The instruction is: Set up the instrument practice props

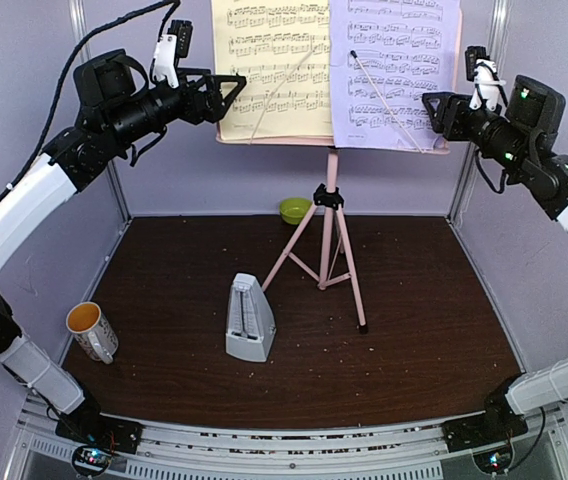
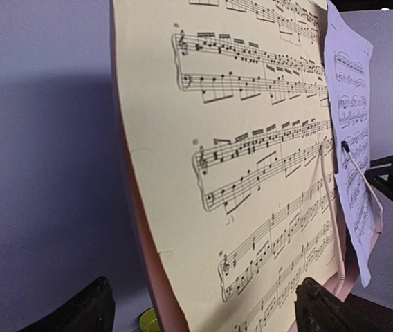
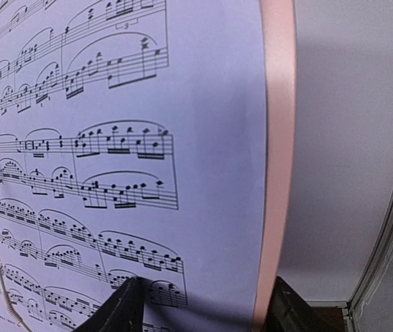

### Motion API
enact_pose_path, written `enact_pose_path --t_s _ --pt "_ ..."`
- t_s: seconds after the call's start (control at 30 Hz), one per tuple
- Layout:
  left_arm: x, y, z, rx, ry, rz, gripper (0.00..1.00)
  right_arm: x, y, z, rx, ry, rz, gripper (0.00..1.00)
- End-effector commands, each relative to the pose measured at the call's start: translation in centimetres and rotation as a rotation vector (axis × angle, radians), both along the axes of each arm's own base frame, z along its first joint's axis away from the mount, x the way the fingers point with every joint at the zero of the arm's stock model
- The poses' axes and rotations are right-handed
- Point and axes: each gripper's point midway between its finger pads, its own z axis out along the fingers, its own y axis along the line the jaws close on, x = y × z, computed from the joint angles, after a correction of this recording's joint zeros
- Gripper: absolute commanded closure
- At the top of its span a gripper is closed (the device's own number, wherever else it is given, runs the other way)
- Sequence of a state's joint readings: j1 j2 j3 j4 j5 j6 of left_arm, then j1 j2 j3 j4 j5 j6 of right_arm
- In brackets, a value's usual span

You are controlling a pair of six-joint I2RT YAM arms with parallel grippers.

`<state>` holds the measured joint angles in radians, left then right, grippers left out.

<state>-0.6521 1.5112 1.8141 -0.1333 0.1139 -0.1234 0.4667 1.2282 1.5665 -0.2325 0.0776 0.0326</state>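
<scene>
Pink tripod music stand with perforated desk [image 1: 330, 230] stands upright at back centre of dark brown wooden table [image 1: 414, 300]. Yellow music sheet [image 1: 269, 70] sits on the desk's left half and lavender music sheet [image 1: 394, 70] on the right, overlapping at the middle. Small pale-grey pyramid metronome with clear cover [image 1: 250, 320] is upright on the table, front-left of the stand legs, apart from them. Left gripper [image 1: 229, 98] is beside the yellow sheet's left edge, jaws spread wide, holding nothing. Right gripper [image 1: 436, 112] is at the lavender sheet's right edge, jaws apart, contact unclear. White mug with orange inside [image 1: 92, 330] is at the left edge. Small lime-green bowl [image 1: 295, 210] is behind the stand.
</scene>
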Motion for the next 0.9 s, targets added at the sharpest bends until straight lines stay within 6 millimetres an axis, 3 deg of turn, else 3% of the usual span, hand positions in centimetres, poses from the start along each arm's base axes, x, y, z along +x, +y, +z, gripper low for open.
enact_pose_path --t_s 0.0,0.27,0.4,0.5,0.67,0.87 --pt "-0.3 0.4 1.9 -0.024 -0.053 -0.003 0.07 -0.8 -1.6 1.0 -0.016 -0.036 -0.065 0.43" --pt "-0.4 0.7 2.0 -0.02 -0.059 0.012 0.08 -1.1 -2.2 1.0 -0.033 -0.046 -0.089 0.61" --pt "-0.4 1.1 2.1 -0.018 -0.063 0.026 0.08 -1.3 -2.4 1.0 -0.027 -0.049 -0.094 0.6" --pt "-0.5 1.4 2.0 -0.007 -0.061 0.037 0.08 -1.7 -2.6 1.3 -0.013 -0.054 -0.099 0.5" --pt "-1.1 2.5 2.1 -0.007 -0.057 0.066 0.06 -3.3 -3.3 2.7 0.023 -0.09 -0.087 0.23" --pt "-1.7 4.6 1.3 -0.013 -0.019 0.11 0.02 -5.3 -3.7 4.2 0.059 -0.115 -0.055 0.07"
